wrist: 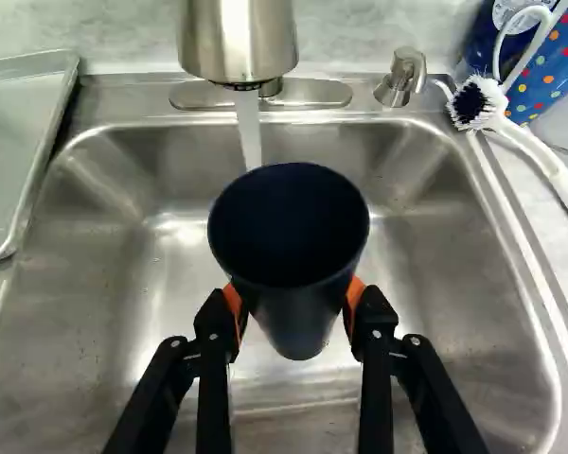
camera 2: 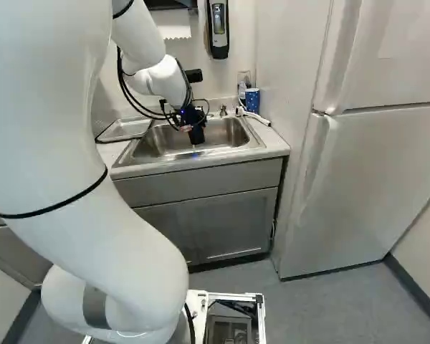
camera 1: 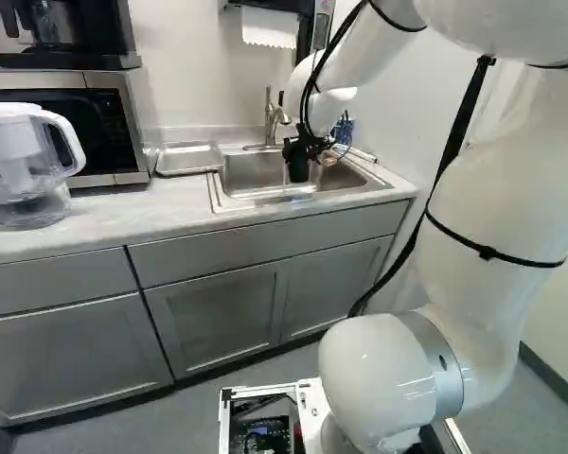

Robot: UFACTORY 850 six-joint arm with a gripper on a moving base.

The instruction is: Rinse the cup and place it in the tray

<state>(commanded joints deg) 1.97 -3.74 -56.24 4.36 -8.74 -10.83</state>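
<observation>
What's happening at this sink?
The robot arm is holding a dark cup over the sink, its fingers shut on the cup's two sides. The tap is running, and the water comes down at the cup's far rim, so this looks like the rinsing step. The tray lies beside the sink; the cup is not in it yet.

Over the silver-grey sink, my black gripper has orange pads and the cup is plain blue-black. Beside the sink, the tray is silver-grey, the brush white with dark bristles, the container blue with red, yellow and white dots.
</observation>
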